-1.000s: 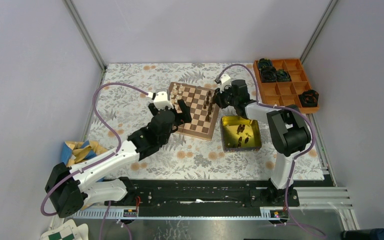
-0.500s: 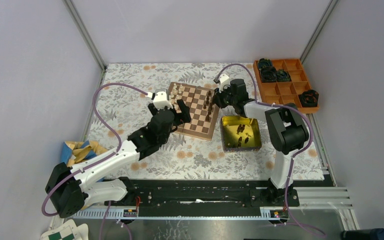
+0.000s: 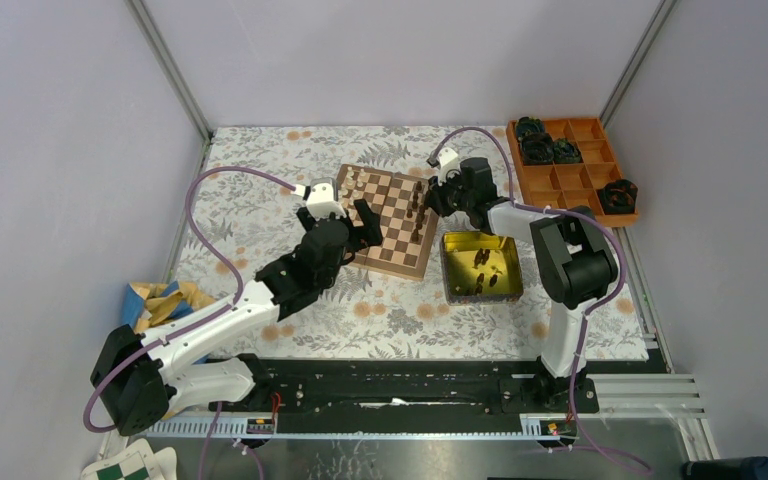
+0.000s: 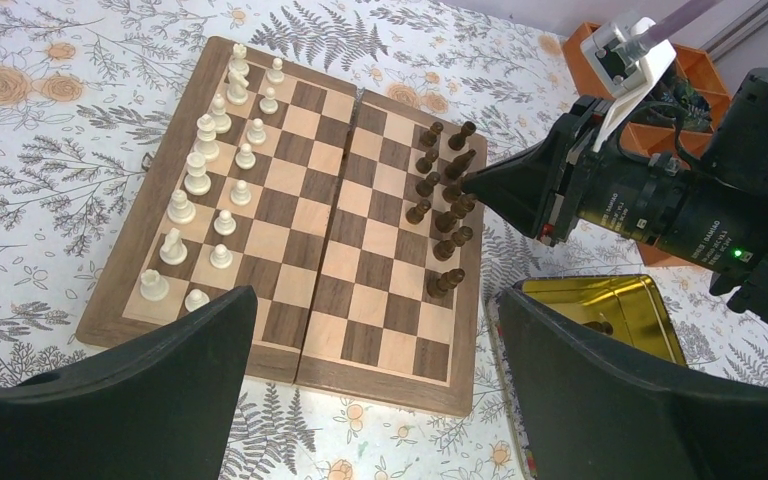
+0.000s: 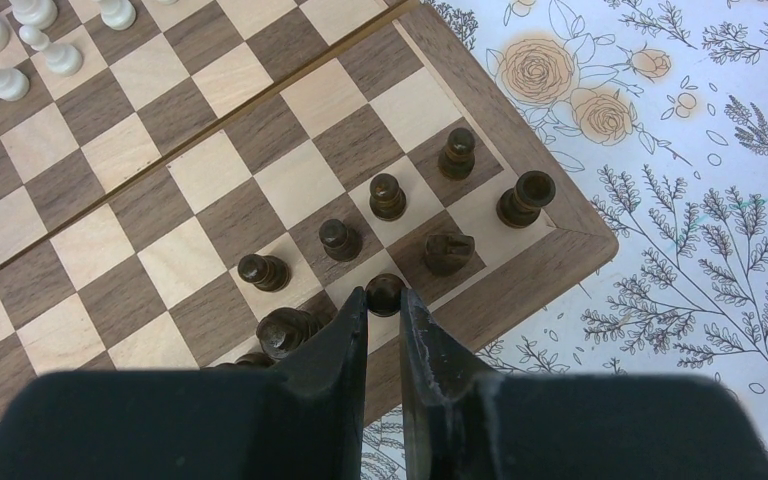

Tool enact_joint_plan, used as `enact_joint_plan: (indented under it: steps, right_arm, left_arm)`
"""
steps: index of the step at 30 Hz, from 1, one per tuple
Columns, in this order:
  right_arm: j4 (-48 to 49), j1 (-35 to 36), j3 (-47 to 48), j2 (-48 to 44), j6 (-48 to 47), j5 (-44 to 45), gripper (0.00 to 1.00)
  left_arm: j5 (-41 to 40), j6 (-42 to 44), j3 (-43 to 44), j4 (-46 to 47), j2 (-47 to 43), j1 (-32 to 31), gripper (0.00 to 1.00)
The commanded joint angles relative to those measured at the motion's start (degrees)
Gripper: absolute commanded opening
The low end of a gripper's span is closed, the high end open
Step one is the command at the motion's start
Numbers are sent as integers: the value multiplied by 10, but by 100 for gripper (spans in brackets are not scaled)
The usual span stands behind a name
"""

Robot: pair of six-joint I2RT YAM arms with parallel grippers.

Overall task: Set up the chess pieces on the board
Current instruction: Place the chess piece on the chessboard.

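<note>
Fingers (image 5: 338,345) of right gripper (image 5: 384,300) narrow, pinching dark chessman (image 5: 384,290) at edge rank of chessboard (image 5: 290,180) beside other dark men (image 5: 388,195). Left gripper (image 4: 370,310) spread wide at near edge. Right elbow (image 3: 578,262) shifted slightly since a second ago.

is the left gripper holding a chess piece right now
No, the left gripper has its fingers wide apart over the board, with nothing between them.

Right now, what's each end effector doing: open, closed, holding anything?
Left end effector: wide open, empty, above the board.
Right end effector: closed on a dark chess piece at the board's edge row.
</note>
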Motion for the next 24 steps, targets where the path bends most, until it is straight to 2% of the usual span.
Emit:
enact_joint_plan:
  steps: [1, 10, 24]
  right_arm:
    - [-4, 2, 19, -4, -12, -2, 18]
    - [-4, 3, 19, -11, -13, -1, 26]
    - [-8, 12, 17, -31, -16, -2, 28]
  left_arm:
    - [2, -7, -6, 37, -1, 5, 99]
    - [6, -8, -4, 39, 2, 5, 99]
    - [12, -12, -3, 35, -2, 5, 99]
